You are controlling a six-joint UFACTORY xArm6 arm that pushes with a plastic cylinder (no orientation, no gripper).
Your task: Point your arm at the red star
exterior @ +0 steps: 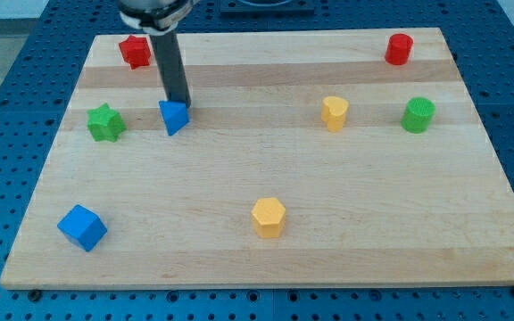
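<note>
The red star [135,51] lies near the board's top left corner. My tip [179,102] is the lower end of the dark rod that comes down from the view's top. It touches the upper edge of a blue triangle [174,118]. The tip is below and to the right of the red star, a short way apart from it.
A green star [105,122] lies left of the blue triangle. A blue cube [82,227] is at bottom left. A yellow hexagon [269,217] is at bottom centre. A yellow block [334,113], a green cylinder [418,115] and a red cylinder [399,49] are on the right.
</note>
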